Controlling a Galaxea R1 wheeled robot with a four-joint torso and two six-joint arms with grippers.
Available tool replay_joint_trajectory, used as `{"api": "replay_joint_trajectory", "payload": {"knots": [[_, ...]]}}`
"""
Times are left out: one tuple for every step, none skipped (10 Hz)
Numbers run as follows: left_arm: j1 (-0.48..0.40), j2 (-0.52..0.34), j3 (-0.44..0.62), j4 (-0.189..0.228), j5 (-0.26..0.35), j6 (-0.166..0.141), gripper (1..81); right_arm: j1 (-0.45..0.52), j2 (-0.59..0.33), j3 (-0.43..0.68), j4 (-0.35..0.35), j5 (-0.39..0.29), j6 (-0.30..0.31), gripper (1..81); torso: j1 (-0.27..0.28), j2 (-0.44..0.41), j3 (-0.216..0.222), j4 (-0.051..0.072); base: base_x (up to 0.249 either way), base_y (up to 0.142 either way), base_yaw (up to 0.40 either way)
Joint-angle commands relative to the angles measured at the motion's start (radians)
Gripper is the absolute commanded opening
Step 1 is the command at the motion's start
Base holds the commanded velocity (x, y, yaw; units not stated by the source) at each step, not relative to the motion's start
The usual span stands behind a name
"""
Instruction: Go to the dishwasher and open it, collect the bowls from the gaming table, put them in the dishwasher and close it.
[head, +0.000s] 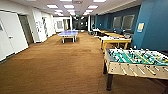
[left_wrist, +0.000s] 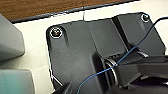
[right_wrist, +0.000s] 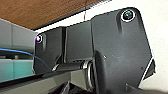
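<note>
Two tables stand between you and trouble on the right. The green foosball table (head: 136, 62) sits close in the foreground, its near corner and leg jutting onto the carpet (head: 60, 67), with rod handles poking out along its side. Cut to the right too early and I'd judge the base or an arm could clip that corner or catch a handle.

Past it, ahead and to the right, stands what I take for the gaming table (head: 115, 39): pale top, yellowish edge and legs, something colourful lying on it. Whether the bowls are on it is too small to tell from here. Yellow-topped tables (head: 110, 32) run on behind it along the teal wall (head: 152, 27), so there's a real chance of picking the wrong table if you judge by colour alone. The blue ping-pong table (head: 68, 33) stands far down the middle of the room, well out of your way.

On both wrists you get the dark plate, the robot's own pale body and a strip of brown carpet. A thin blue cable (left_wrist: 100, 73) loops across the left wrist joint; a wide swing could tug it. Whether the left gripper (left_wrist: 63, 88) or the right gripper (right_wrist: 65, 87) is apart or together, I cannot tell. Both sit low against the robot, well apart from the gaming table.
</note>
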Motion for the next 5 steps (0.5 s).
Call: {"api": "replay_joint_trajectory", "payload": {"knots": [[-0.046,-0.007,-0.005,-0.001,0.043,-0.001,81.1,0.041,0.001,0.003,-0.020,-0.047,-0.005,81.1,0.000,0.000,0.000,0.000,0.000,0.000,0.084],[-0.046,-0.007,-0.005,-0.001,0.045,-0.001,81.1,0.041,0.001,0.003,-0.020,-0.047,-0.005,81.1,0.000,0.000,0.000,0.000,0.000,0.000,0.000],[-0.046,-0.007,-0.007,-0.001,0.043,-0.003,81.1,0.041,0.001,0.003,-0.020,-0.047,-0.006,81.1,0.000,0.000,0.000,0.000,0.000,0.000,0.000],[-0.046,-0.007,-0.007,-0.001,0.045,-0.003,81.1,0.041,0.001,0.002,-0.020,-0.047,-0.005,81.1,0.000,0.000,0.000,0.000,0.000,0.000,0.000],[-0.049,-0.007,-0.007,-0.002,0.045,-0.004,81.1,0.041,0.001,0.002,-0.020,-0.047,-0.005,81.1,0.000,0.000,0.000,0.000,0.000,0.000,-0.085]]}}
